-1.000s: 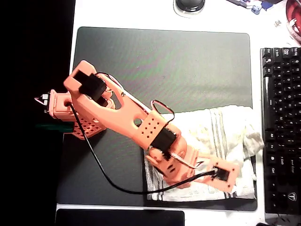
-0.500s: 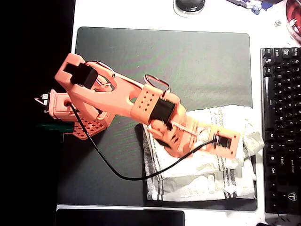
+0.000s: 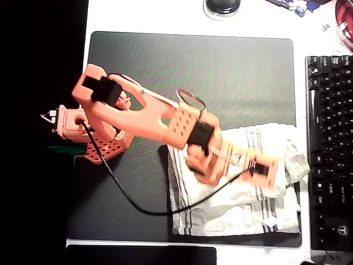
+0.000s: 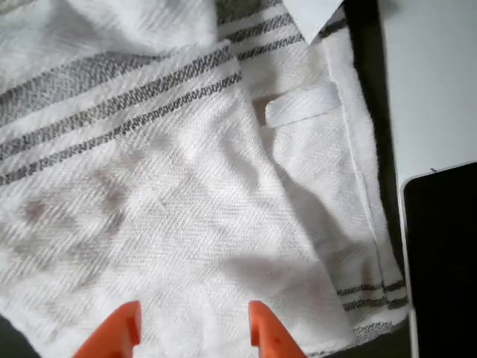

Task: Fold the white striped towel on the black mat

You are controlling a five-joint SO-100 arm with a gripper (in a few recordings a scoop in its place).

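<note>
The white striped towel (image 3: 231,193) lies crumpled and partly folded on the lower right part of the black mat (image 3: 193,72), its right edge near a black keyboard (image 3: 330,149). The orange arm's gripper (image 4: 192,332) hangs above the cloth, fingers (image 4: 264,332) spread apart with nothing between them. A small white tag (image 4: 302,104) shows near the striped hem.

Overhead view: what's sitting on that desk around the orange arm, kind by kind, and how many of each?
White striped towel: 1
Black mat: 1
Black keyboard: 1
Smaller dark pad at the bottom edge: 1
Round dark object, top edge: 1
Red round object, top right: 1
Blue-and-white item, top right: 1
Total: at least 7
</note>
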